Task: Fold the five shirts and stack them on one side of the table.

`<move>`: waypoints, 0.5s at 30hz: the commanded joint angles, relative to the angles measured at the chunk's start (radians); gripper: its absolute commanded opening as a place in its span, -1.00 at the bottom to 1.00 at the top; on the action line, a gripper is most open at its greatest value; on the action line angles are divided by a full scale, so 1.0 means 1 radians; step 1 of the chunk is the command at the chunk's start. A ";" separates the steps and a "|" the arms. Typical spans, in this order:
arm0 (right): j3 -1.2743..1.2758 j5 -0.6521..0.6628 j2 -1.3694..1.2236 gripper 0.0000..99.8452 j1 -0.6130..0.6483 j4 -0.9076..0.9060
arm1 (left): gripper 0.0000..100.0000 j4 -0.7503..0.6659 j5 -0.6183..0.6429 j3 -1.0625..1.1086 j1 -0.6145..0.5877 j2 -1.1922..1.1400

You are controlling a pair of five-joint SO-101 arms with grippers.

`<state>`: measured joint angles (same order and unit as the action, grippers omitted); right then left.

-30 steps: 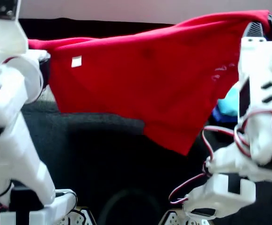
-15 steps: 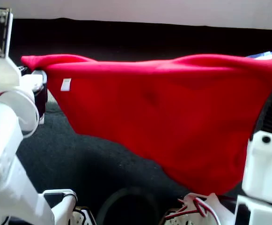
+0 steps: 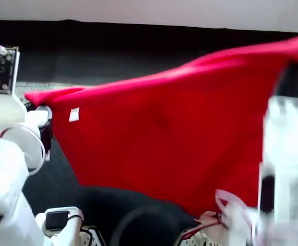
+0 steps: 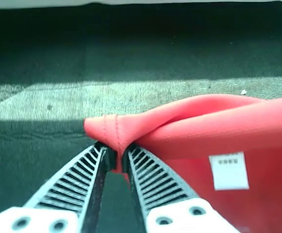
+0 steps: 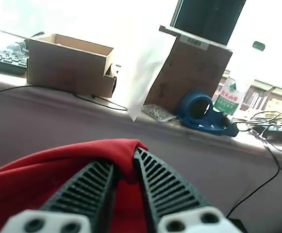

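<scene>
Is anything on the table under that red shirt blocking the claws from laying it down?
Nothing visible does. The left claw and right claw each pinch an edge of the red shirt, which hangs above the dark table; the shirt itself hides much of the surface below.

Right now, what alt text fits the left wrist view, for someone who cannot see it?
The left gripper pinches a stitched corner of a red fabric shirt over a dark grey table surface; a small white tag shows.
</scene>
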<state>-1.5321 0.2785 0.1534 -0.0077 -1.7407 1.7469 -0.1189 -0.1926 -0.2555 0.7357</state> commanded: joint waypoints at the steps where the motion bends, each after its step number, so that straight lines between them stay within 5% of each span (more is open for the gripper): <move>1: 0.025 0.005 -0.127 -0.99 0.070 0.024 | -0.98 -0.048 -0.006 0.068 -0.054 -0.027; 8: 0.021 0.005 -0.481 -0.99 0.117 0.047 | -0.98 -0.150 -0.006 0.102 -0.048 -0.271; 15: 0.022 0.005 -0.852 -0.99 0.120 0.321 | -0.98 -0.319 -0.008 -0.134 0.027 -0.728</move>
<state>-1.5106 0.2785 -0.6045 0.1074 -1.5413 1.4830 -0.1189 -0.1741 -0.2631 0.1757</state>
